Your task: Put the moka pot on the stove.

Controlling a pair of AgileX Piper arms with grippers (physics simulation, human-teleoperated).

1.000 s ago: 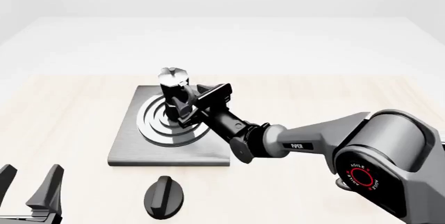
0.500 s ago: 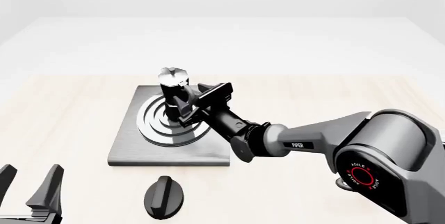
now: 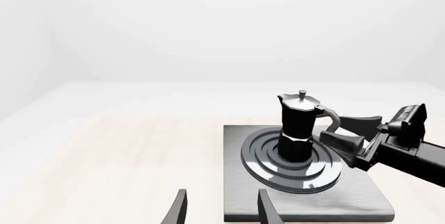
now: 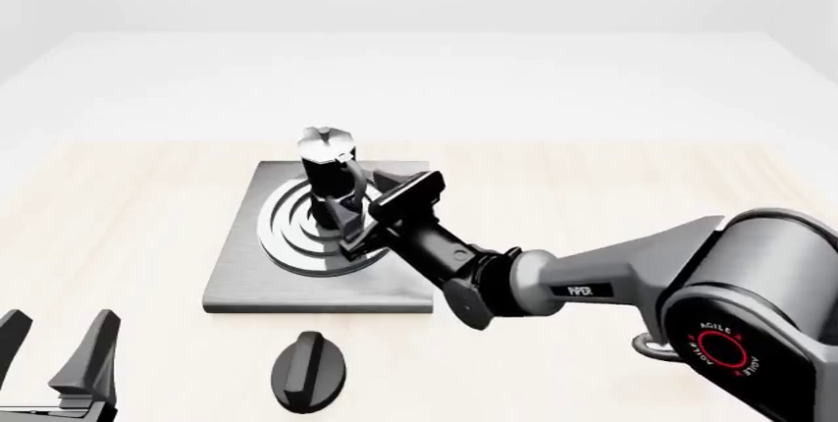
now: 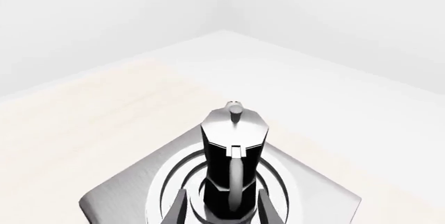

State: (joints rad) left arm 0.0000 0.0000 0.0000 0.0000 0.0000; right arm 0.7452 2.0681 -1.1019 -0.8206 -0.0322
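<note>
The moka pot [image 4: 328,161], black below with a silver top and knobbed lid, stands upright on the burner rings of the grey stove [image 4: 262,283]. My right gripper [image 4: 356,222] is open just behind the pot's handle, on its near right side. In the right wrist view the two fingers flank the handle of the moka pot [image 5: 233,146] without closing on it, with the stove [image 5: 114,199] below. The left wrist view shows the moka pot [image 3: 299,125] on the stove [image 3: 372,199] and the right gripper [image 3: 332,129] apart from the handle. My left gripper [image 4: 55,348] rests open at the near left, holding nothing.
A black oval knob [image 4: 308,371] lies on the light wooden table just in front of the stove. The right arm [image 4: 590,285] stretches across the table from the near right toward the stove.
The right gripper has drawn back and down from the pot's handle, toward the near side. The pot stays upright on the rings. The left arm has not moved.
</note>
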